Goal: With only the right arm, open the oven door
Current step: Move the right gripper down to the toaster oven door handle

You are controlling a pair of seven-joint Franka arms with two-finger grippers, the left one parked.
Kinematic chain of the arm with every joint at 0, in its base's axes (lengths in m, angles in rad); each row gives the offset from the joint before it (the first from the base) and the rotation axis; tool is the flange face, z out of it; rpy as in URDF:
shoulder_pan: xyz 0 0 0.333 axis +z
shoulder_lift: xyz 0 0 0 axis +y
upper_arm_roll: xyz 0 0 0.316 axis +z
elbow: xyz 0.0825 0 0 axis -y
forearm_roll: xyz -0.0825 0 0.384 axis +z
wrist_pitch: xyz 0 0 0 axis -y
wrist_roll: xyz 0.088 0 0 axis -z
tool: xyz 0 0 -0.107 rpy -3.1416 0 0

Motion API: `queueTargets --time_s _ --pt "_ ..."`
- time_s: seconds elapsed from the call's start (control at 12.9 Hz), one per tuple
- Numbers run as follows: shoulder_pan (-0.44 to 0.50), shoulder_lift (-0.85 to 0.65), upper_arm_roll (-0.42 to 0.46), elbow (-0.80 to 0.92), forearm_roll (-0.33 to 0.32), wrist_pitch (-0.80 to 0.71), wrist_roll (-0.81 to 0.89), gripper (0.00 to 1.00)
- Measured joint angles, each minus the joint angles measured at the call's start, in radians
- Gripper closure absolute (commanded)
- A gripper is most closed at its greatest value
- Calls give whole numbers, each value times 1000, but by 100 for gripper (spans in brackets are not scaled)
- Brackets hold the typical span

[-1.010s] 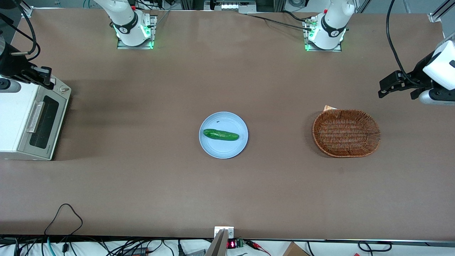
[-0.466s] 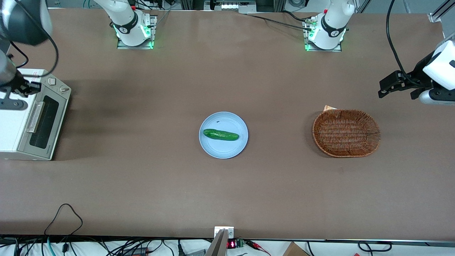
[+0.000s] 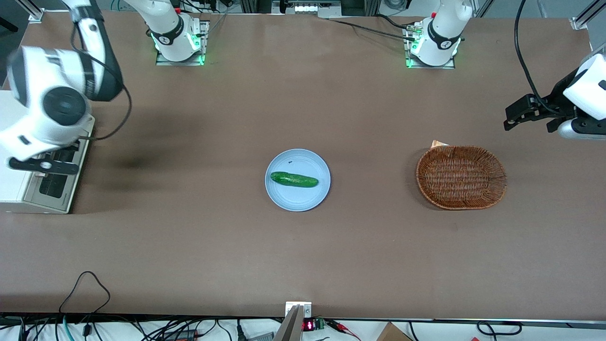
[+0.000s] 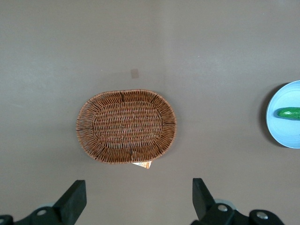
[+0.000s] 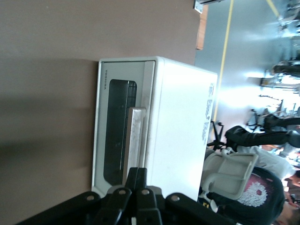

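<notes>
The white toaster oven stands at the working arm's end of the table. Its oven door, beige-framed with a dark window and a pale bar handle, stands closed. The right arm hangs over the oven, and its wrist covers the knobs and most of the door in the front view. My gripper is shut and empty, its fingertips pressed together just in front of one end of the handle. In the front view the gripper shows as a black bar over the door.
A blue plate with a cucumber lies mid-table. A wicker basket lies toward the parked arm's end; it also shows in the left wrist view, as does the plate.
The right arm has swung down and nearer the front camera, over the oven. Its wrist now covers the knobs and the handle, which showed before. The door has stayed closed.
</notes>
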Motion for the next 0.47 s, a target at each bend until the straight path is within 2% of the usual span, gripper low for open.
queueTargets --time_s 0.23,0.47 --pt "-19 11 -7 -113 -169 108 137 100" --pt "-80 11 -14 -200 -316 203 231 100"
